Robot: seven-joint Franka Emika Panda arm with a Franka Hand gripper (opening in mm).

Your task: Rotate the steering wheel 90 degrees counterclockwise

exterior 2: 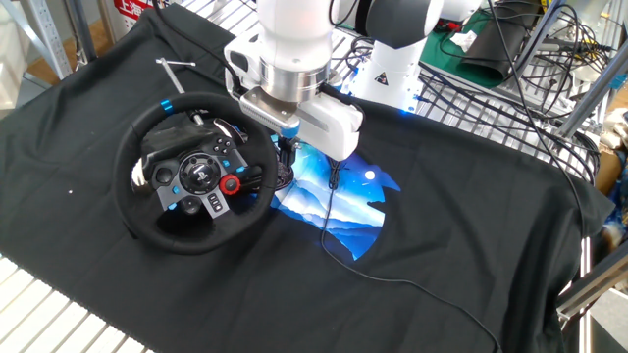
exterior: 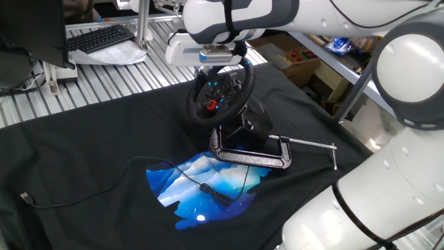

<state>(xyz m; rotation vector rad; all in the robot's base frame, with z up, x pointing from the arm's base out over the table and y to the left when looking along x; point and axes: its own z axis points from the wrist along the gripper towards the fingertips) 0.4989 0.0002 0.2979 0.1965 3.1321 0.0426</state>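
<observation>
The small black round-rimmed steering wheel (exterior 2: 193,174) stands on the dark cloth beside the metal C-clamp (exterior: 248,154); with the gripper (exterior: 220,55) above its rim, finger spread hidden, I'd grip the rim firmly before sweeping counterclockwise.

I see steering wheel (exterior 2: 193,176): matt black rim, glossy plastic buttons | clamp (exterior: 251,154): rough grey metal | cloth (exterior 2: 471,235): matt black fabric, centre-frame blue print | arm (exterior: 416,90): glossy white plastic
</observation>
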